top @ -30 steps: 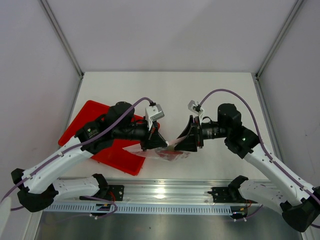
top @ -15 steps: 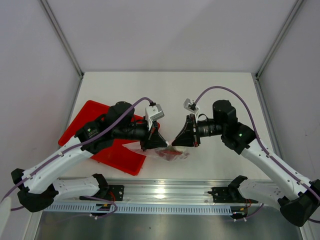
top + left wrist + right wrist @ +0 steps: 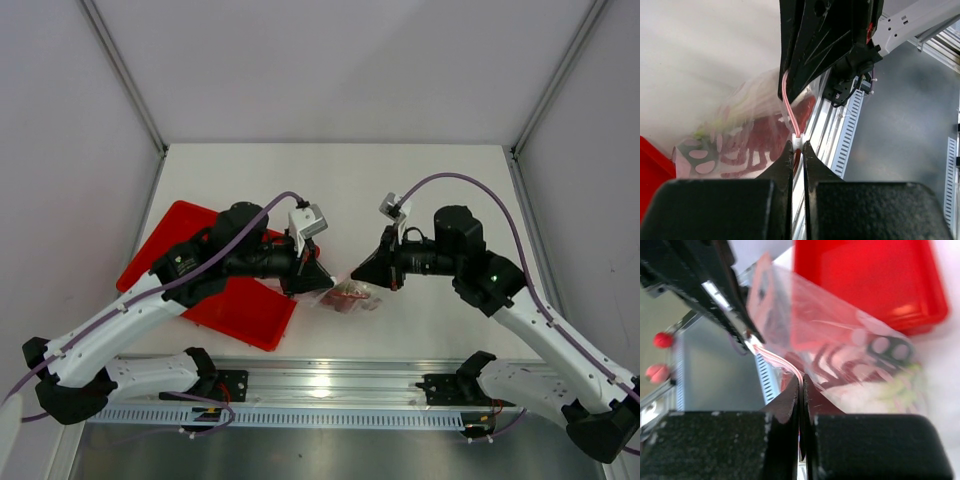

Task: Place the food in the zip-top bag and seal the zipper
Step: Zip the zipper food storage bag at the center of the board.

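The clear zip-top bag [image 3: 348, 298] hangs between my two grippers just right of the red tray. Through its plastic I see the red lobster [image 3: 752, 145], the dark-green fruit [image 3: 696, 152] and the pale leek [image 3: 742, 112]. My left gripper [image 3: 322, 283] is shut on the pink-red zipper [image 3: 788, 107] at its white slider [image 3: 797, 142]. My right gripper [image 3: 356, 277] is shut on the same zipper strip [image 3: 777, 360] a short way along it. The lobster [image 3: 837, 365], fruit [image 3: 886, 347] and leek [image 3: 890, 387] also show in the right wrist view.
The red tray [image 3: 190, 255] lies at the left under my left arm. The metal rail [image 3: 330, 385] runs along the near table edge, right below the bag. Side walls stand at left and right.
My right gripper slid left along the zipper toward the left gripper, then drew slightly back and rolled its wrist. The bag has bunched up and hangs smaller between the grippers.
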You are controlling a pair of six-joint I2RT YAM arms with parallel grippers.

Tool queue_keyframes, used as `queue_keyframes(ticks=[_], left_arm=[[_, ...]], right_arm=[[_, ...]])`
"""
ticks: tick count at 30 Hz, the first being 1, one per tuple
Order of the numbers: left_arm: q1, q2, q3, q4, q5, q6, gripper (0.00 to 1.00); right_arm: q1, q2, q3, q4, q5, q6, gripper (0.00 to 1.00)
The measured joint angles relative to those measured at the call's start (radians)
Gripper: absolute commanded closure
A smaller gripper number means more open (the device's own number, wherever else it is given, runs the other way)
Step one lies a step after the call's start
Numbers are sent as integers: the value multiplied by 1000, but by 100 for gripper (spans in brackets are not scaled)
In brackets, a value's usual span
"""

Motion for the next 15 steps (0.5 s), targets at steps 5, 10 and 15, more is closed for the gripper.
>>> queue_keyframes(ticks=[5,10,15], left_arm=[[2,0,0,10,-25,0,99],[2,-3,0,8,-37,0,99],[2,-20,0,-1,-55,0,99]], right_arm=[[-42,-44,6,-51,126,5,100],[-105,-66,8,-98,225,12,100],[-152,-93,8,-142,285,12,100]])
